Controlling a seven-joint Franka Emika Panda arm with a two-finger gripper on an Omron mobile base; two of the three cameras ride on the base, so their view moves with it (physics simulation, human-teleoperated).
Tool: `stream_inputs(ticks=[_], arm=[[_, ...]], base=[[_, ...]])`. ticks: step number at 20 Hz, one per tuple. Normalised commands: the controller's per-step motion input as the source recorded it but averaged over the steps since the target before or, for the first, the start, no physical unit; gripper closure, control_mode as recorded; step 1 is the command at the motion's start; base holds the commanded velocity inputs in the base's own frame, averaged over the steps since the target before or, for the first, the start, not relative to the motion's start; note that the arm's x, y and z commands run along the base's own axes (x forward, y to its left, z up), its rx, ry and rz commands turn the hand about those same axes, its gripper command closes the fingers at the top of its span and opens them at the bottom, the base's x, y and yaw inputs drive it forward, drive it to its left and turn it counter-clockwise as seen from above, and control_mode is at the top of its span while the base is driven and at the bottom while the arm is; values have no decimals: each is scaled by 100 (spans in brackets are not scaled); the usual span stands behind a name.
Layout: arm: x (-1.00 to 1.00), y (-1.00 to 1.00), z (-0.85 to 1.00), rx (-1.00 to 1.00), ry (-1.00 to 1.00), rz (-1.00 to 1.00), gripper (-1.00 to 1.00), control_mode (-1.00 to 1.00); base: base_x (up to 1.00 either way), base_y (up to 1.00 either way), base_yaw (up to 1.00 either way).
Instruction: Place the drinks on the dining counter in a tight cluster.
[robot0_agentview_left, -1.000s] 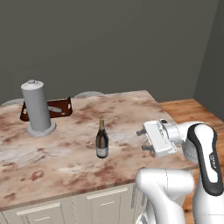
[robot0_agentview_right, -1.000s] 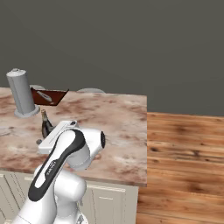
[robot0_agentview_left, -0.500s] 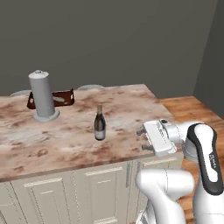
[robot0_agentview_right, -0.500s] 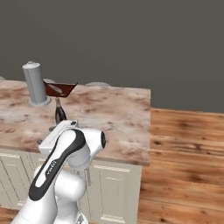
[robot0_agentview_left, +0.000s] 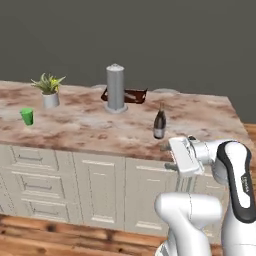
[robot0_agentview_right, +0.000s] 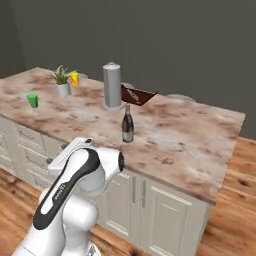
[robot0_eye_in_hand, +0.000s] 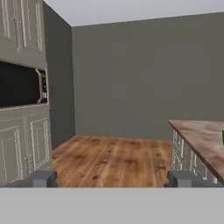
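The slim dark glass wine bottle (robot0_agentview_left: 159, 122) with its pale label stands upright on the counter (robot0_agentview_left: 75, 125), a wide slab of beige marble with reddish-brown veining over cream panelled cabinets. Behind it rise a tall smooth grey cylinder (robot0_agentview_left: 115, 87) on a round base and a dark brown tray (robot0_agentview_left: 134, 96); a spiky potted plant (robot0_agentview_left: 48, 90) and a small green cup (robot0_agentview_left: 27, 116) sit further along. The hand (robot0_agentview_left: 169, 157) hangs off the counter's front edge, its 2 fingers spread wide and grasping nothing.
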Motion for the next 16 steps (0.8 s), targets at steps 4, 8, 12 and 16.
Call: stream_inputs(ticks=[4, 8, 12, 16], arm=[[0, 0, 0, 0, 0, 0, -100, 100], [0, 0, 0, 0, 0, 0, -100, 100], [0, 0, 0, 0, 0, 0, -100, 100], [0, 0, 0, 0, 0, 0, -100, 100]], base=[[-13, 9, 100], [-13, 5, 100], [-12, 5, 100], [-10, 7, 100]])
